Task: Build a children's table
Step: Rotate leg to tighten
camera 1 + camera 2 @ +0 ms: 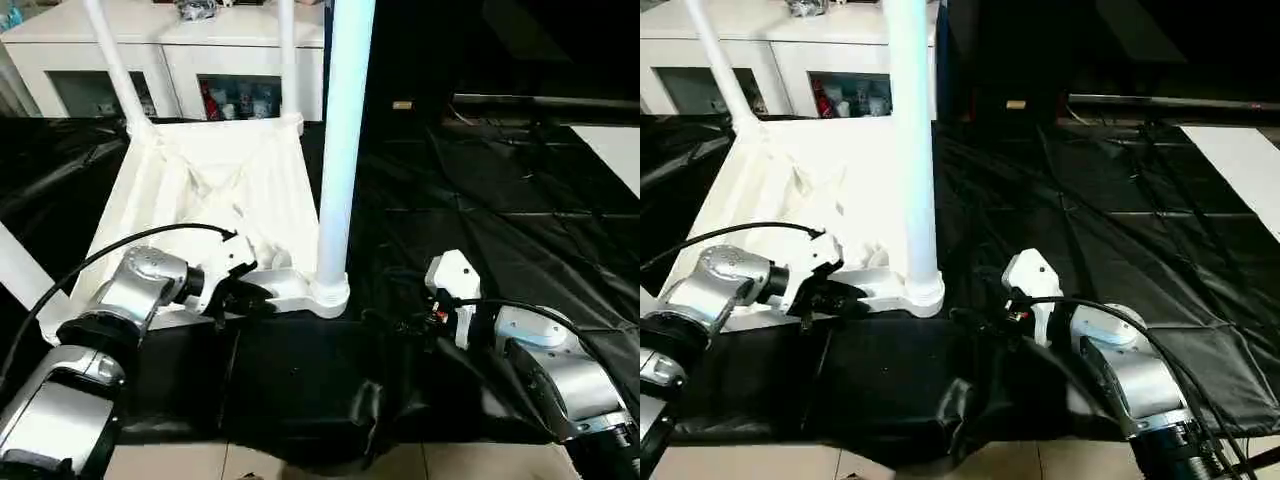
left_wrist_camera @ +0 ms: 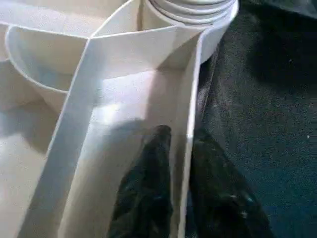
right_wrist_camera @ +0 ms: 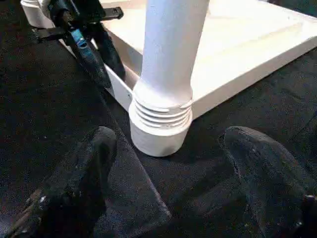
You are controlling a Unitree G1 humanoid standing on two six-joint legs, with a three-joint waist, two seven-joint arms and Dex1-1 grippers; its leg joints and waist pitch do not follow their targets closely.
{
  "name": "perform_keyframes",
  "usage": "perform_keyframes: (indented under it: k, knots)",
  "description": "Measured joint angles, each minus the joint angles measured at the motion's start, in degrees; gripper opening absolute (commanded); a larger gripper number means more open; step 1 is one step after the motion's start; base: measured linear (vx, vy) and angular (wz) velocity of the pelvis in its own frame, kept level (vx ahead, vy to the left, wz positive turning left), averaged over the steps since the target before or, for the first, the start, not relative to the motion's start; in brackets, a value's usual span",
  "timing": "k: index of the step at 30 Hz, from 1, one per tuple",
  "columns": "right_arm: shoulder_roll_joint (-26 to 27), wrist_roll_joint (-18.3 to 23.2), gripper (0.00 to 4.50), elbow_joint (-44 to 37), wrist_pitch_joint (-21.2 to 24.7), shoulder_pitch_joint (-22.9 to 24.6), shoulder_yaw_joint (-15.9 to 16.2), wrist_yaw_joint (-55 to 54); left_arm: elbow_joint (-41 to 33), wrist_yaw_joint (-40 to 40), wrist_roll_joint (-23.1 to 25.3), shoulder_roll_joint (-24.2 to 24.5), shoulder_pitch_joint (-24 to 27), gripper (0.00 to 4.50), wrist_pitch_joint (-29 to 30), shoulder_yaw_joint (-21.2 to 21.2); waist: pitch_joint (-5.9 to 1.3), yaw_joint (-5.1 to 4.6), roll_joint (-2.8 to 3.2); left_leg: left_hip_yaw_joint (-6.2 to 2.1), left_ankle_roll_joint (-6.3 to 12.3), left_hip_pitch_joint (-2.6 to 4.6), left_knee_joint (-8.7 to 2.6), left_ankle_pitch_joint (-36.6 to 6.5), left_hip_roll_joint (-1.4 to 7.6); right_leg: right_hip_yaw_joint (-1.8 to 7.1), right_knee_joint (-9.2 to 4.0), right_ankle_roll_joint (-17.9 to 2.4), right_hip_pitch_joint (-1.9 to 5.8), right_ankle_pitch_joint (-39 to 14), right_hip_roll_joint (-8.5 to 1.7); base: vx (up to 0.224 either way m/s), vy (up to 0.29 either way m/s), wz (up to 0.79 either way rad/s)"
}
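The children's table lies upside down on black cloth, its ribbed underside facing up. A thick white leg stands in the near right corner socket. Two thinner-looking legs rise from the far corners, and another leg shows at the near left. My left gripper is shut on the table's near rim, one finger inside the wall and one outside. My right gripper is open over the cloth, just short of the near right socket and not touching it.
A white cabinet with glass doors stands behind the table. Black cloth covers the work table, bunched into a fold near the front. A white sheet lies at the far right, and pale tiles show at the front edge.
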Motion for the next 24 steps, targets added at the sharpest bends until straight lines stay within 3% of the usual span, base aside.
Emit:
perform_keyframes:
  k: [5,7,15,24]
  knots:
    - [-0.1,0.0,3.84,0.0,-0.3,0.0,0.0,0.1,-0.8,-1.8,-0.2,0.0,0.4,0.27,0.2,0.4,0.05,-0.02,0.08,0.07,0.00,-0.01,-0.21,0.0,0.01,0.00,-0.20,0.0,0.00,0.0,0.00,0.000,0.000,0.00]
    - [-0.2,0.2,4.20,0.0,-0.3,0.0,0.0,0.8,-2.7,-2.5,-0.2,0.2,1.4,0.05,0.1,0.4,0.04,-0.02,0.11,0.14,0.02,-0.02,-0.39,0.0,0.01,0.00,-0.42,0.0,0.00,0.0,0.00,0.000,0.000,0.00]
    - [-3.6,1.4,4.38,0.0,-0.1,0.1,0.5,6.5,-15.8,-4.9,-0.9,1.7,8.5,0.00,1.6,0.3,-0.04,0.17,0.28,0.33,0.69,-0.20,-0.61,-0.1,0.02,-0.02,-0.64,-0.1,-0.17,-0.1,-0.05,0.000,0.000,0.00]
    - [-2.0,-0.9,4.38,3.5,-2.4,-3.0,4.0,8.6,-27.2,-5.6,-1.2,2.6,14.0,0.00,5.6,-0.6,-0.05,0.15,0.30,1.02,0.92,-0.51,-0.50,0.2,0.27,-0.01,-0.50,-0.1,-0.52,-0.1,-0.24,0.000,0.000,0.00]
